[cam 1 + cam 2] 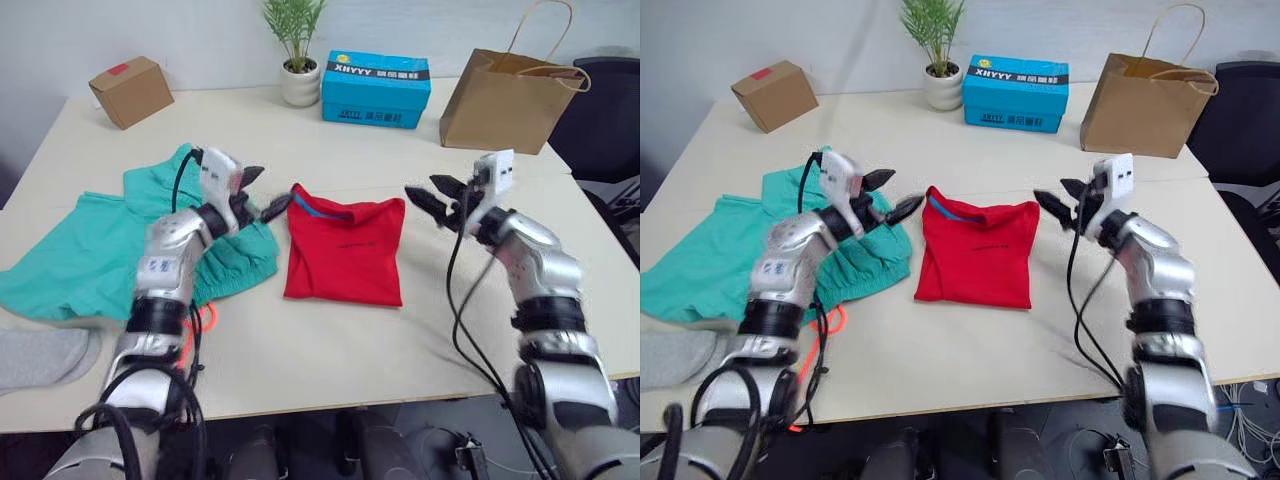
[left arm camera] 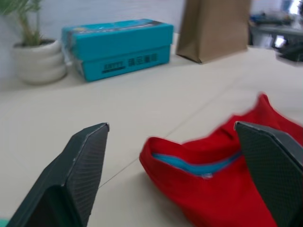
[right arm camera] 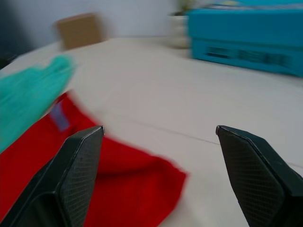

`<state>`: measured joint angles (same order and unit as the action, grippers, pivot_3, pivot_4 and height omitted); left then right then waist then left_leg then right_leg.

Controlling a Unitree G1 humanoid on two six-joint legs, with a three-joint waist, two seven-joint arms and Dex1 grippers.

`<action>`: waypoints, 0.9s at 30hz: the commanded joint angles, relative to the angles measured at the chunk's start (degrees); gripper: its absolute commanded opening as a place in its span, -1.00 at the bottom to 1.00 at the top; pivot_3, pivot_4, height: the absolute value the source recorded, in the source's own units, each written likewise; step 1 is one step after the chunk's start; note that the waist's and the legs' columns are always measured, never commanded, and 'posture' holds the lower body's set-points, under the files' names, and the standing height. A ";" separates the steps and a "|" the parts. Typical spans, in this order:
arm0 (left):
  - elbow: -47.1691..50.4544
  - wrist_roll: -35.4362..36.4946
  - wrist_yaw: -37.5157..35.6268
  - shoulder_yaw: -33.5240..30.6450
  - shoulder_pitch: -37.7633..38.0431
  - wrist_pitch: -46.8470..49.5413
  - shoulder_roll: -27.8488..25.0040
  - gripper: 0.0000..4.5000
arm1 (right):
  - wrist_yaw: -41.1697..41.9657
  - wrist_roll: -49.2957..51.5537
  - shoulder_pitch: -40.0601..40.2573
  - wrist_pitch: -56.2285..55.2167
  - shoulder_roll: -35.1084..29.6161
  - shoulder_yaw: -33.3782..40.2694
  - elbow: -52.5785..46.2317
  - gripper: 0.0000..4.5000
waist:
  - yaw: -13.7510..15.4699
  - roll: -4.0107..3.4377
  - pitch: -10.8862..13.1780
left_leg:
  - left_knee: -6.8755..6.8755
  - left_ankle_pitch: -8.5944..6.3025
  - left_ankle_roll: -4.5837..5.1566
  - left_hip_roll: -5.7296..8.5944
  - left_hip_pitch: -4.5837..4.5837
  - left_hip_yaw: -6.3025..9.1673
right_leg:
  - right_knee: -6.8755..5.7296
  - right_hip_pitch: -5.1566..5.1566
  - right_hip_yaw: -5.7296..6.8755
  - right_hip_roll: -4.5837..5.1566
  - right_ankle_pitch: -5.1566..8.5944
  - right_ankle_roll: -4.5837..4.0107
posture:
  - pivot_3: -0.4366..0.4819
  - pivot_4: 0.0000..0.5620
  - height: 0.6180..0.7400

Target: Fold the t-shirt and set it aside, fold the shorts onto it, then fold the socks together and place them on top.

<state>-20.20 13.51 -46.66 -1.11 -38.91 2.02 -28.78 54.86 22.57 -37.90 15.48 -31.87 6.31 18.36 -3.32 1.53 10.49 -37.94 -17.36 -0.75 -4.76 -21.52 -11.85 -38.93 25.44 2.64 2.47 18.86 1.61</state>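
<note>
- Nearest, at the bench [image 1: 330, 350] front on the robot's left, the socks [image 1: 45, 357] lie flat and untouched; they look left for the last step.
- The shorts [image 1: 90, 250] are spread open on the left, their orange drawstring [image 1: 205, 322] trailing toward the front edge. They are not yet folded.
- The t-shirt [image 1: 345, 250] sits mid-bench as a compact red rectangle, blue-trimmed neckline at its far edge. The fold looks done, but it is probably not yet set aside.
- The left tool [image 1: 262, 192] hovers with fingers spread just beside the shirt's far left corner, holding nothing; the right tool [image 1: 432, 200] hovers likewise spread and empty by the far right corner. Flanking the two far corners suits gripping the folded shirt from both sides to shift it.
- Farther back stand a cardboard box [image 1: 131, 91], closed, a potted plant [image 1: 298, 50] in its white pot, a blue box [image 1: 376, 88], closed, and a paper bag [image 1: 510, 98] whose contents cannot be seen.
</note>
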 commanded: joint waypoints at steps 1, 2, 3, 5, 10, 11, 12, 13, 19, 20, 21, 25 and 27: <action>7.79 -0.70 -13.32 4.52 4.94 -9.03 -4.86 0.98 | 12.30 -3.88 6.76 -7.03 -5.79 -8.36 -14.25 0.70 | 0.10 0.00 0.00 | -0.04 0.00 0.00 -0.01 0.00 0.00 | 0.08 0.00 0.01 -0.01 0.01 -0.01 | -0.05 -0.47 1.00; 8.60 -0.55 -15.32 5.07 6.52 -10.09 -5.91 0.98 | 13.12 -4.64 8.78 -8.11 -6.44 -9.65 -16.09 0.70 | 0.14 0.01 -0.01 | -0.06 -0.01 -0.01 -0.02 0.03 0.00 | 0.08 -0.02 0.01 -0.01 0.02 -0.03 | -0.05 -0.47 1.00; 9.55 0.05 -16.54 5.29 8.02 -10.06 -6.44 0.98 | 13.07 -3.93 10.82 -6.77 -6.37 -10.50 -18.39 0.70 | 0.17 0.01 -0.01 | -0.10 -0.01 -0.02 -0.02 0.07 0.00 | 0.06 -0.06 0.01 -0.01 0.02 -0.04 | -0.05 -0.47 1.00; 10.94 0.14 -17.28 5.69 10.14 -10.86 -6.57 0.98 | 10.95 -2.42 14.31 -4.71 -4.47 -11.07 -21.66 0.70 | 0.24 0.02 -0.01 | -0.23 0.01 0.00 -0.01 0.12 0.01 | -0.03 -0.12 -0.02 0.02 0.02 -0.04 | -0.05 -0.47 1.00; 8.89 -7.75 -14.76 9.62 12.30 -18.99 -5.47 0.98 | 4.93 -11.67 19.27 -13.35 -1.84 -14.81 -21.55 0.70 | 0.32 0.02 -0.01 | -0.34 0.06 0.08 0.04 0.12 0.04 | -0.16 -0.13 -0.08 0.08 0.00 -0.07 | -0.05 -0.47 1.00; 8.03 -9.07 -13.67 10.32 12.12 -20.19 -4.66 0.98 | 3.65 -13.51 19.25 -15.23 -1.54 -15.22 -20.19 0.70 | 0.36 0.02 -0.01 | -0.33 0.06 0.08 0.05 0.12 0.04 | -0.15 -0.13 -0.08 0.09 0.00 -0.07 | -0.05 -0.47 1.00; 7.30 -10.11 -12.39 10.81 11.77 -20.65 -3.64 0.98 | 2.75 -14.50 19.07 -16.24 -1.24 -15.33 -18.98 0.70 | 0.45 0.02 -0.01 | -0.33 0.06 0.08 0.06 0.12 0.04 | -0.14 -0.13 -0.07 0.09 0.00 -0.07 | -0.05 -0.47 1.00; 6.32 -11.64 -10.55 11.28 11.17 -20.84 -2.60 0.98 | 1.75 -15.09 18.71 -16.41 -0.75 -15.24 -17.80 0.70 | 0.56 0.02 -0.01 | -0.33 0.06 0.09 0.06 0.12 0.04 | -0.13 -0.13 -0.07 0.09 0.00 -0.07 | -0.05 -0.47 1.00; 2.53 -18.24 -6.74 14.57 8.34 -17.43 -1.07 1.00 | 0.60 -18.49 16.72 -19.81 -0.43 -16.55 -13.72 0.43 | 0.73 0.03 -0.02 | -0.33 0.07 0.10 0.04 0.13 0.05 | -0.14 -0.13 -0.06 0.06 0.00 -0.07 | -0.05 -0.47 1.00; 2.34 -18.56 -7.12 15.09 8.12 -16.41 -1.10 1.00 | 0.46 -18.71 16.48 -20.45 -0.39 -16.67 -13.18 0.29 | 0.74 0.03 -0.02 | -0.33 0.08 0.13 0.05 0.16 0.05 | -0.15 -0.15 -0.06 0.07 0.00 -0.07 | -0.05 -0.47 1.00; 2.20 -18.82 -7.34 15.44 7.98 -15.88 -1.15 1.00 | 0.41 -18.81 16.34 -20.95 -0.37 -16.75 -12.81 0.14 | 0.74 0.03 -0.02 | -0.33 0.09 0.13 0.05 0.21 0.05 | -0.15 -0.20 -0.06 0.07 0.00 -0.07 | -0.05 -0.47 1.00; 1.14 -19.70 -6.12 15.80 7.05 -13.96 -0.71 0.74 | -0.19 -19.00 16.76 -22.08 -0.05 -16.69 -12.75 -0.52 | 0.80 0.03 -0.02 | -0.27 0.09 0.13 0.04 0.42 0.07 | -0.11 -0.42 -0.04 0.07 0.01 -0.07 | -0.05 -0.47 1.00; 1.96 -19.42 -6.55 15.77 7.53 -13.00 -1.27 0.47 | 0.12 -18.70 17.77 -22.48 -0.40 -16.59 -13.65 -0.85 | 1.00 0.03 -0.02 | -0.32 0.09 0.13 0.04 0.43 0.10 | -0.11 -0.47 -0.03 0.08 0.01 -0.07 | -0.05 -0.47 1.00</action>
<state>-16.75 -3.84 -54.29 14.58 -31.76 -12.70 -29.13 55.02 3.25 -20.85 -5.68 -32.13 -10.92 6.81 -2.32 1.57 10.46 -38.27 -17.27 -0.62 -4.72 -21.08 -11.74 -39.04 24.94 2.62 2.56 18.86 1.53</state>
